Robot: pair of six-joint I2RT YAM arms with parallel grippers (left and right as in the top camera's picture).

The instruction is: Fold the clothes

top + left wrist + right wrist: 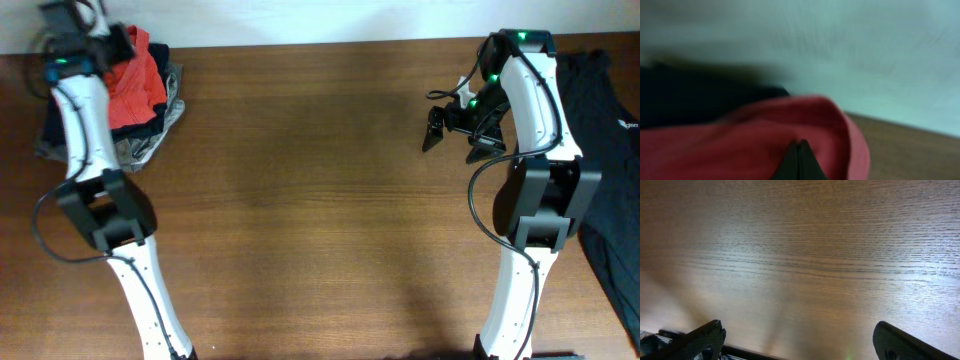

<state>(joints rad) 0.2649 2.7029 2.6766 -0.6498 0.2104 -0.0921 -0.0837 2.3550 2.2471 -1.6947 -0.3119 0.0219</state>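
The clothes, an orange-red T-shirt (142,82), lie crumpled on top of a pile at the table's far left corner. My left gripper (116,46) sits at the shirt's upper edge. In the blurred left wrist view its two dark fingertips are pressed together (798,143) in the red cloth (735,145), which humps up around them. My right gripper (455,142) hangs above bare wood at the right, well away from the shirt. It is wide open (797,330) with nothing between its fingers.
Under the shirt lie folded navy and grey garments (160,132). A black garment (605,150) covers the table's right edge behind the right arm. A pale wall runs along the back of the brown wooden table (300,200).
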